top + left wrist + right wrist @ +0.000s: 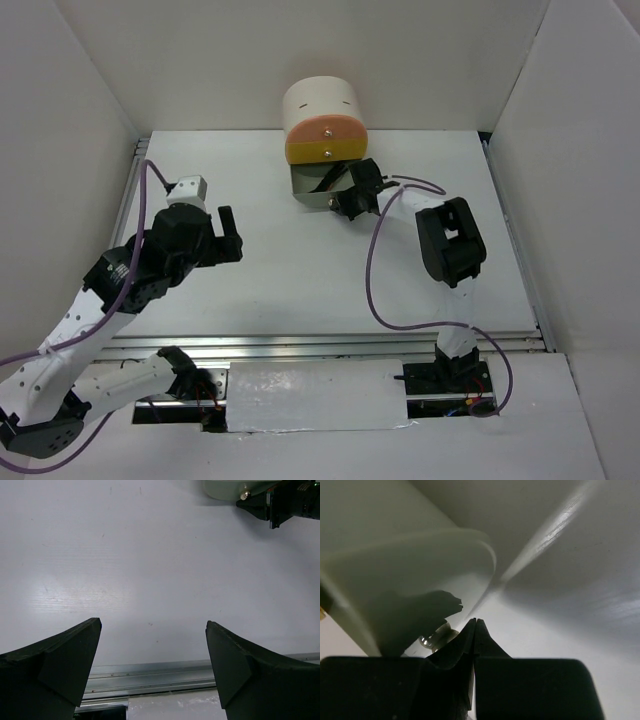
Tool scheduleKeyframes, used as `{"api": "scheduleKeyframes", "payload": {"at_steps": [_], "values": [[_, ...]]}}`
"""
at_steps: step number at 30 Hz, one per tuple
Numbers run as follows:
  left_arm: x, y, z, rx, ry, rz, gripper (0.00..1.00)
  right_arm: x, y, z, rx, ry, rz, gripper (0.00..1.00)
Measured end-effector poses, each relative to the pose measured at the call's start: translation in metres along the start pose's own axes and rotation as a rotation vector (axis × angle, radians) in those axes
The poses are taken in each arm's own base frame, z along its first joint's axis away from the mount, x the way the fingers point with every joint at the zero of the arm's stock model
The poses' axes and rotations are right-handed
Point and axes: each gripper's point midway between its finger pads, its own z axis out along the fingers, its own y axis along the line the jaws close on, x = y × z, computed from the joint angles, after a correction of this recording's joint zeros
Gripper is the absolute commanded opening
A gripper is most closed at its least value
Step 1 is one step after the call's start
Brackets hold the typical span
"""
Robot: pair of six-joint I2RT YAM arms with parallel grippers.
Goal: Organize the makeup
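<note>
The cream cylindrical organizer [320, 105] stands at the back, its orange and yellow drawer fronts closed. Its lowest, green drawer [308, 190] is swung out forward; a thin dark shape [324, 177] lies inside, too small to name. No other makeup shows on the table. My right gripper [347, 206] is shut and empty at the drawer's front right edge. In the right wrist view its tips [476, 621] sit just right of the drawer's metal knob [431, 639]. My left gripper [230, 236] is open and empty over the left of the table, jaws wide apart [152, 625].
White walls close in the table on the left, back and right. An aluminium rail [330, 345] runs along the near edge. The right arm's purple cable [375, 270] loops over the table. The left wrist view shows the right gripper [285, 502] and the drawer's knob [244, 495].
</note>
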Motion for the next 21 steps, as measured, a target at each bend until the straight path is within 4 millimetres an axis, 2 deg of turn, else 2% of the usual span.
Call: {"api": "scheduleKeyframes", "payload": {"at_steps": [6, 11, 16, 21], "values": [[0.006, 0.001, -0.001, -0.001, 0.027, 0.007, 0.99, 0.005, 0.008, 0.014, -0.056, 0.028, 0.023, 0.00], [0.011, -0.003, 0.004, 0.007, 0.056, 0.019, 0.99, 0.008, 0.030, 0.021, -0.166, 0.054, 0.015, 0.00], [0.016, -0.009, 0.012, 0.011, 0.086, 0.032, 0.99, 0.008, 0.038, 0.022, -0.202, 0.054, 0.015, 0.00], [0.015, -0.013, 0.015, 0.020, 0.086, 0.032, 0.99, 0.005, 0.048, 0.033, -0.219, 0.052, 0.015, 0.00]]}}
